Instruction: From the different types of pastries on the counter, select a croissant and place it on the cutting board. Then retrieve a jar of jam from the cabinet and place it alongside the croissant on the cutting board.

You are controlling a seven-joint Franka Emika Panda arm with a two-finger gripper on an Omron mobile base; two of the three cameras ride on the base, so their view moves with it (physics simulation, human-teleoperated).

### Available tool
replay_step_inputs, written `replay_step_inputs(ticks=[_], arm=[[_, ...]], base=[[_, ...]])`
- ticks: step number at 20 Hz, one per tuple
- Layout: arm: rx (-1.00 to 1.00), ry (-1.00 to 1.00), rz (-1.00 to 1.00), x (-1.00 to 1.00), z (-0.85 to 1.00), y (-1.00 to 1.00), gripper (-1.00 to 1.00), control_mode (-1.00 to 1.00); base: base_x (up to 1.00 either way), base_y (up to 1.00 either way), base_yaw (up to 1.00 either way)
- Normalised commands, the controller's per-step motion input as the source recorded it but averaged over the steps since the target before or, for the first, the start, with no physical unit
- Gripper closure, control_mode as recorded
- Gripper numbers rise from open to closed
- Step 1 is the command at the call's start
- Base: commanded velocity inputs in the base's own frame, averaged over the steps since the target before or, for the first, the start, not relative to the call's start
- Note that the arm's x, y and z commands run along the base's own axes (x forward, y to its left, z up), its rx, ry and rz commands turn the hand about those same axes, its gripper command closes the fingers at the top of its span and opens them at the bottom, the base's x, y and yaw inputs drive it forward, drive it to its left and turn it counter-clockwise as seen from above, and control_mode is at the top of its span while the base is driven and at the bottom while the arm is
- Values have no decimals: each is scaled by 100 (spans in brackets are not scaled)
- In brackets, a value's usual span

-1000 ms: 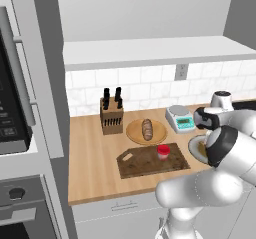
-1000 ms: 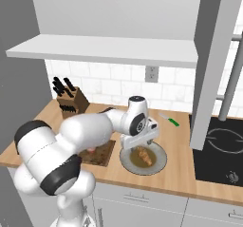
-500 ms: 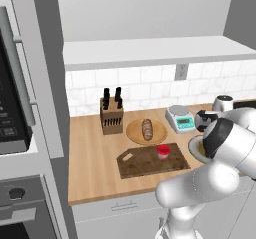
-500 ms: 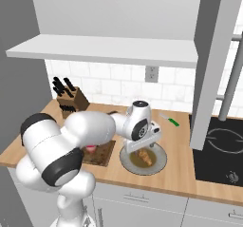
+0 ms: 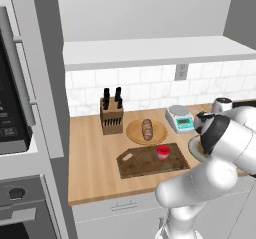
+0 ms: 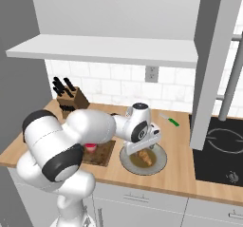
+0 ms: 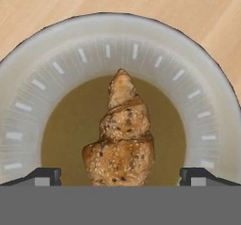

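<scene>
Hovering over the croissant (image 7: 120,137) with the gripper (image 7: 120,174) spread wide, one finger tip each side of the pastry's fat end, nothing pinched yet. In the right base view the gripper (image 6: 142,150) is sitting low over the plate (image 6: 159,166), hand pointing down at it.

Croissant is lying in the middle of that pale round plate with a raised rim, on the counter (image 6: 190,183) right of the cutting board (image 5: 150,162). Narrow tip is pointing away from the hand camera, broad seeded end nearest the fingers.

Handling guess: light, flaky, soft, so it's going to crush or shed crumbs if squeezed hard. Surface looks rough, so slipping is unlikely. Best hold looks like across the wide middle, where it's thickest, not the tapered tip. The plate rim is close to the finger tips, so clearance is looking tight.

The jar of jam (image 5: 163,151) is already standing on the board near its far right corner. The darker loaf (image 5: 147,129) is resting on the round wooden plate (image 5: 134,133) behind the board. Leaving that one alone.
</scene>
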Motion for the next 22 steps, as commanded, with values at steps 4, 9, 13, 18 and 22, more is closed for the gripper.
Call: replay_step_inputs(ticks=[4,9,13,18,22], arm=[[0,0,0,0,-18,0,-100,-100],[0,0,0,0,-19,0,-100,-100],[0,0,0,0,-14,0,100,-100],[0,0,0,0,-7,0,100,-100],[0,-4,-2,1,37,3,100,-100]], base=[[0,0,0],[0,0,0],[0,0,0],[0,0,0],[0,0,0]])
